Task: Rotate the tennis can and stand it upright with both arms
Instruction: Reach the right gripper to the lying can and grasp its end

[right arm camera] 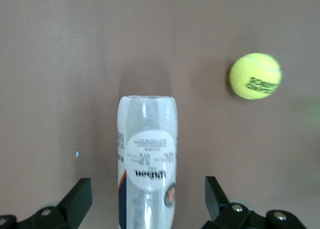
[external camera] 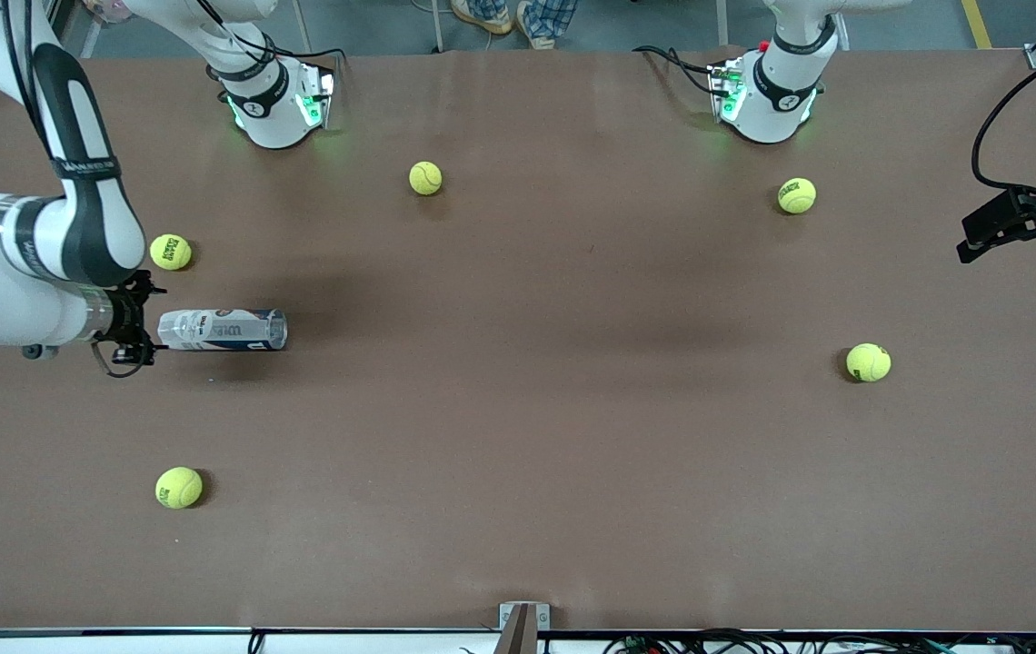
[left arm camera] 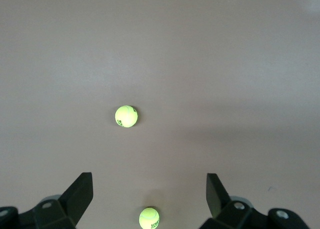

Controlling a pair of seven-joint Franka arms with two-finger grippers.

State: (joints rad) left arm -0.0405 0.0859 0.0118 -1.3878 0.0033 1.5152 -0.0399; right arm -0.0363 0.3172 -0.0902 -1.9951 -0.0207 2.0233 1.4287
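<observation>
The tennis can (external camera: 223, 329) lies on its side on the brown table (external camera: 518, 436), toward the right arm's end. It is a clear tube with a white and navy label. My right gripper (external camera: 147, 329) is open at one end of the can. In the right wrist view the can (right arm camera: 146, 164) lies between the two fingers (right arm camera: 79, 199), which stand apart from it. My left gripper (external camera: 968, 245) is open and empty, up over the left arm's end of the table. The left wrist view shows its spread fingers (left arm camera: 80, 191) over the table and two tennis balls.
Several yellow-green tennis balls lie scattered: one (external camera: 171, 252) close to the can and farther from the front camera, one (external camera: 179, 487) nearer to the camera, one (external camera: 425, 178) mid-table, two (external camera: 796, 195) (external camera: 868, 361) toward the left arm's end. The arm bases (external camera: 277, 104) stand along the table's top edge.
</observation>
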